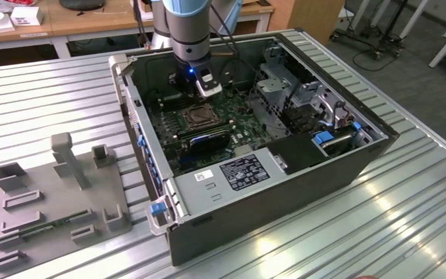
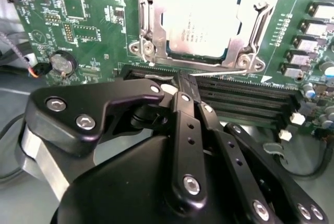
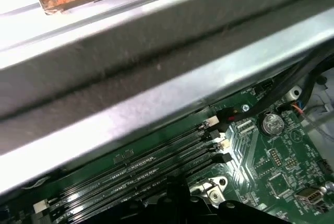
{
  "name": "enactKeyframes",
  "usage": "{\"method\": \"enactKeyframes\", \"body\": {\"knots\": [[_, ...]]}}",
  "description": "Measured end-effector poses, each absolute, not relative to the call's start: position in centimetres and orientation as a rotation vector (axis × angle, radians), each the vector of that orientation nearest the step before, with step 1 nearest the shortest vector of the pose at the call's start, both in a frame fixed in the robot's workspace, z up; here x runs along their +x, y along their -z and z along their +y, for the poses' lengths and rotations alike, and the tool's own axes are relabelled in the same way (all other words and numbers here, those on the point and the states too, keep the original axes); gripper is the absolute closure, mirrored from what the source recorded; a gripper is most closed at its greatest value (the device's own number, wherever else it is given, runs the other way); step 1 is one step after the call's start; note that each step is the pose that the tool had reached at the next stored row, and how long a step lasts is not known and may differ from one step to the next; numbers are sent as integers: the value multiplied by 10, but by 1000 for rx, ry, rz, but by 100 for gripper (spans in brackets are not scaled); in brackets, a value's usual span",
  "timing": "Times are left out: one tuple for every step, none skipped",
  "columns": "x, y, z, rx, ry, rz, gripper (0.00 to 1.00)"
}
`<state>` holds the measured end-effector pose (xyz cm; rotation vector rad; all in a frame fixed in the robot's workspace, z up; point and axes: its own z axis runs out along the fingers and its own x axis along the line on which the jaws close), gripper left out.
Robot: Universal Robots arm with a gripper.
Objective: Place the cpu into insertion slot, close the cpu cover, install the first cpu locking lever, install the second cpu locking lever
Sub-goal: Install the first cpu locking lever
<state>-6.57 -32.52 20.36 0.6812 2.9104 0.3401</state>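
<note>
The cpu lies flat in the insertion slot on the green motherboard inside the open computer case. The cpu cover, a silvery frame, is folded down around it. A thin silvery locking lever runs along the socket's edge nearest the memory slots. My gripper hangs low just beside the socket, its black fingers pressed together, and its tips meet the free end of that lever. In the exterior view the gripper sits just behind the socket.
Long black memory slots lie beneath the gripper, beside the socket. The case wall rises close by the wrist. A drive cage stands to the exterior view's right. A grey parts fixture rests on the ribbed table at the exterior view's left.
</note>
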Motion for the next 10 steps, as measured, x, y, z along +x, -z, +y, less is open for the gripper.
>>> {"method": "enactKeyframes", "body": {"knots": [[-66,-205,-325,681,-340,2911,89],[-66,-205,-325,681,-340,2910,89],[-66,-205,-325,681,-340,2910,89],[-66,-205,-325,681,-340,2910,89],[-66,-205,-325,681,-341,2910,89],[-66,-206,-325,681,-342,2911,89],[-66,-206,-325,681,-344,2911,89],[-66,-206,-325,682,-346,2911,89],[-66,-206,-324,682,-348,2911,89],[-66,-206,-324,682,-349,2911,89]]}}
